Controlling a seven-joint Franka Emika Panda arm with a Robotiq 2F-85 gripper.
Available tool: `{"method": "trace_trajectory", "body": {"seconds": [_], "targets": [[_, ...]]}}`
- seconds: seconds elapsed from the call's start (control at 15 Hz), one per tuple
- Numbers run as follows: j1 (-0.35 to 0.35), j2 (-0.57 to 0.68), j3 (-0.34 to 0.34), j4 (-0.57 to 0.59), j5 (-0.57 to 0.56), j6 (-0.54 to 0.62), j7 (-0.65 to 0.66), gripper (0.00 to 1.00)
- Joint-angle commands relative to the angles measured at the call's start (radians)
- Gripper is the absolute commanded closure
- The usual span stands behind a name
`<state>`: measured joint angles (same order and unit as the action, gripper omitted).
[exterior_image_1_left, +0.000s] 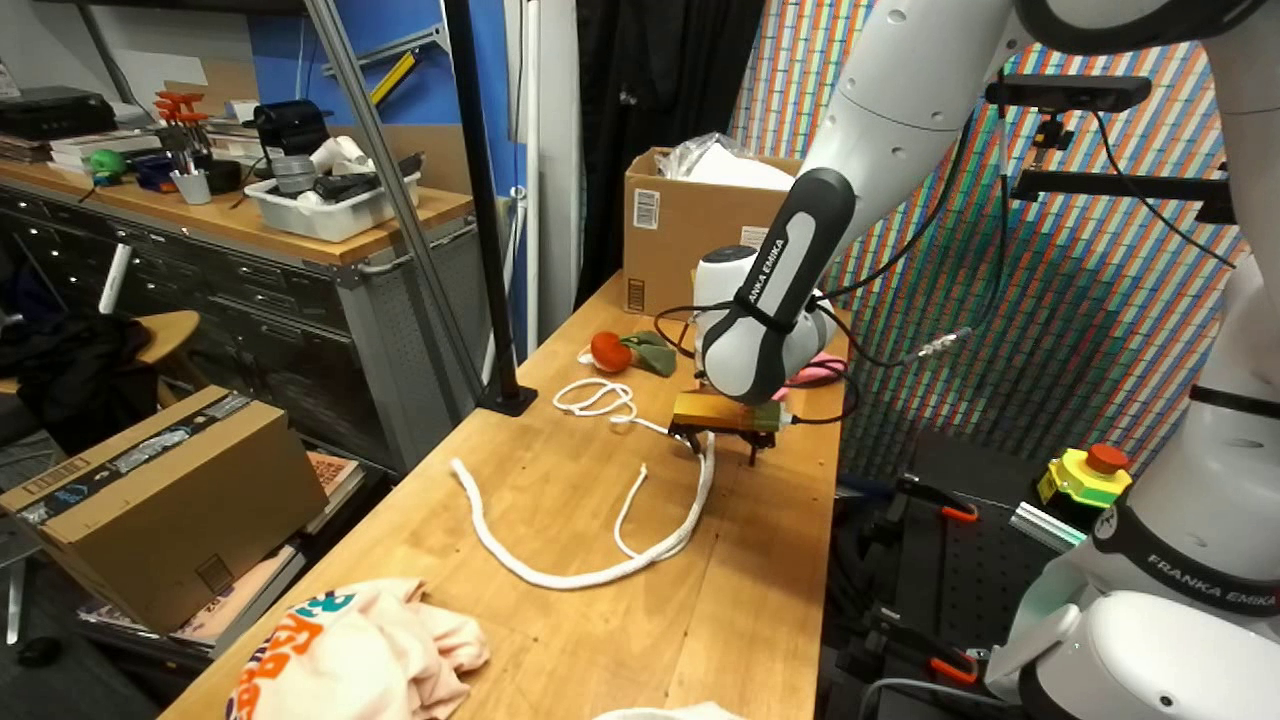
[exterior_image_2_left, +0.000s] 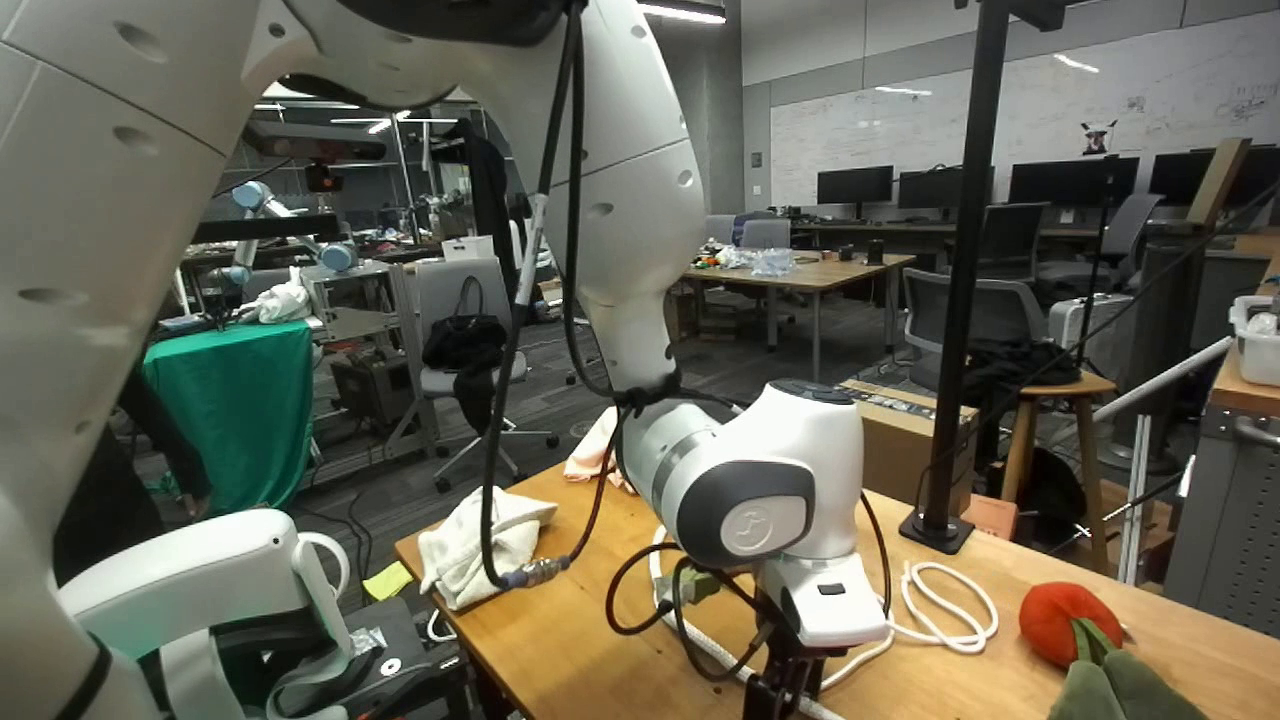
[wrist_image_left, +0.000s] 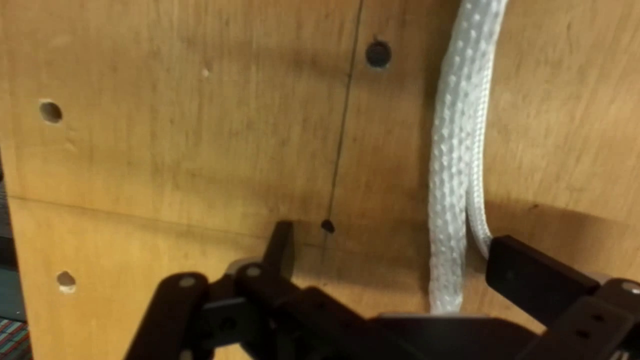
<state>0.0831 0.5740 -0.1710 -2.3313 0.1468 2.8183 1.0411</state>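
Long whiteboard (exterior_image_2_left: 950, 130) above 4 black monitors (exterior_image_2_left: 1050, 182), dark grey floor (exterior_image_2_left: 390, 485), blue wall (exterior_image_1_left: 385, 20).

Robot base (exterior_image_1_left: 1190, 565) reads “FRANKA EMIKA”, forearm (exterior_image_1_left: 865, 165) “ANKA EMIKA”

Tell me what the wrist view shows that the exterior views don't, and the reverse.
Wrist view only, in clear detail: the braid of the thin white cord and small round holes.
Exterior views only: the round red toy with green leaves and the white robot arm.
Shared: that cord, thick white woven rope, brown wooden tabletop and open black two-finger gripper.
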Motion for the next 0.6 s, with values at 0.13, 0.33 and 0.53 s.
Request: {"method": "trace_trajectory", "body": {"seconds": [0.13, 0.33, 0.53], "targets": [[0.059, -0.082, 0.001, -0.114, 0.007, -0.003, 0.0, 0.0], [0.094, -0.125, 0.011, -0.152, -0.008, -0.021, -0.007, 0.0], [0.128, -0.17, 0.014, -0.183, -0.032, -0.048, -0.012, 0.0]]}}
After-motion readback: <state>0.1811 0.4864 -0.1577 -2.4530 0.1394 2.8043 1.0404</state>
